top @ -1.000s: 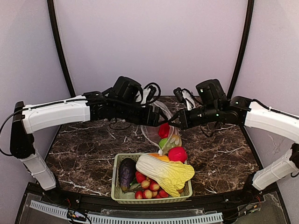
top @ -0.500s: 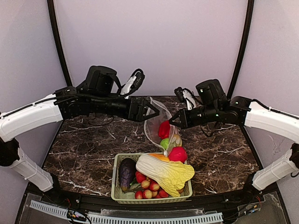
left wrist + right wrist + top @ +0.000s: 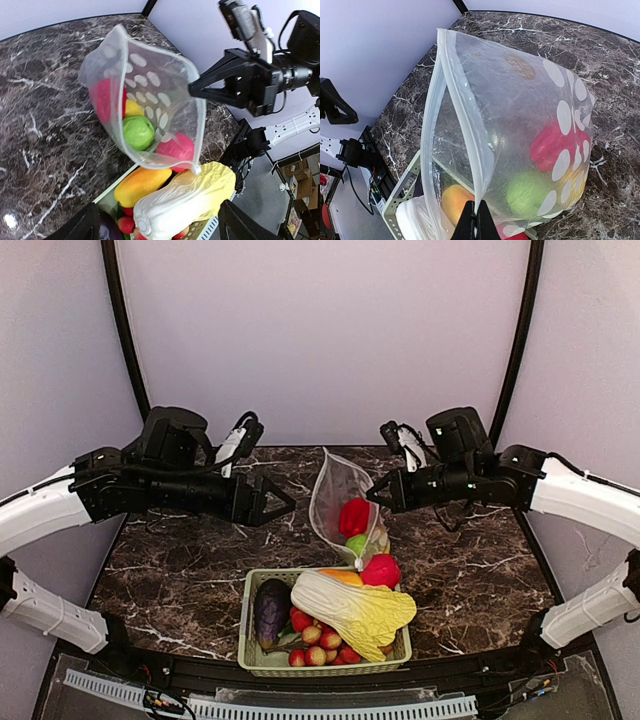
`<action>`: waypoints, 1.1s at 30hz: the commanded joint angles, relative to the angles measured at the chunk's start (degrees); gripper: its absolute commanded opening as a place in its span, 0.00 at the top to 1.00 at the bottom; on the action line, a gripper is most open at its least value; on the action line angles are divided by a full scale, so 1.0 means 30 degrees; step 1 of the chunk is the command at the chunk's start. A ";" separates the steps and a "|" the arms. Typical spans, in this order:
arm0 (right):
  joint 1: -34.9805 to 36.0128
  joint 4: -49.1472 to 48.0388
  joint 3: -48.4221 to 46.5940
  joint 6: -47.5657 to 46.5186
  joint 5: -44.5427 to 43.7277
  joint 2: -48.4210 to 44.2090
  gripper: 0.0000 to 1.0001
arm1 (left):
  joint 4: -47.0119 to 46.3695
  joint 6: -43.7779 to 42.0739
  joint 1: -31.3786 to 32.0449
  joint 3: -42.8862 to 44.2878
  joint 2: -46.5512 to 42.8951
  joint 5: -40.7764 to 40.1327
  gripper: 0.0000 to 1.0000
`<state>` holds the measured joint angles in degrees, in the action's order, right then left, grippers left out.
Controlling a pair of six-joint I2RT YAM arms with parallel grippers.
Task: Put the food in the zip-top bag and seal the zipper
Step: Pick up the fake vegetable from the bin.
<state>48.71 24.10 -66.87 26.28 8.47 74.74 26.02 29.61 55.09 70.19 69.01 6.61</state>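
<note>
**Bag hangs from one pinched corner, free arm waits to its left**

The right gripper (image 3: 476, 220) is squeezed fully together on the zipper (image 3: 461, 107) at one end of the mouth of the bag (image 3: 338, 490). It holds the bag upright just right of the centre of the top view. Through the dotted plastic sit the red pepper (image 3: 102, 100), the lemon (image 3: 132, 107), the green apple (image 3: 138, 132) and, lowest, what looks like the pink fruit (image 3: 176, 146). The cabbage (image 3: 355, 610) is not in the bag. It lies across the basket (image 3: 243, 635) at lower centre, just below the bag.

The left gripper (image 3: 280, 505) has its jaws spread wide with nothing between them. It is left of centre over the table (image 3: 180, 560), well apart from the bag and pointing toward it.

The zipper's long axis runs from the pinched end up and away to a free corner at the upper left of the right wrist view. Its two lips gape apart along that length. That free corner is the end toward the left arm, so the bag lies to the right of the only free tool. Sealing would probably mean the left jaws closing on the strip and pressing along that line. The cabbage looks too bulky for the room left in the bag.
</note>
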 commanded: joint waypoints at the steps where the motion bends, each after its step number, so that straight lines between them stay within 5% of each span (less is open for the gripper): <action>1: -0.0090 0.0038 -0.0488 0.0150 -0.0560 -0.0567 1.00 | 0.1429 0.2143 -0.0005 -0.2084 -0.1695 -0.1925 0.20; 9: -0.0218 0.0010 -0.0481 0.0190 -0.0684 -0.0539 1.00 | 0.1957 0.5557 0.0585 -0.5716 -0.3590 -0.4095 0.26; 23: -0.0229 -0.0010 -0.0190 0.0510 -0.0659 -0.0718 1.00 | 0.0422 0.8856 0.3340 -0.8506 -0.2477 -0.5390 0.38; 33: -0.0236 -0.0078 -0.0123 0.0640 -0.0481 -0.0678 1.00 | -0.0763 0.8665 0.4105 -0.7697 0.0108 -0.4877 0.40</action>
<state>48.34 24.47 -66.87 27.62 7.42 73.91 24.77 55.72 66.92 45.19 66.98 -8.10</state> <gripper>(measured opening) 0.006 0.601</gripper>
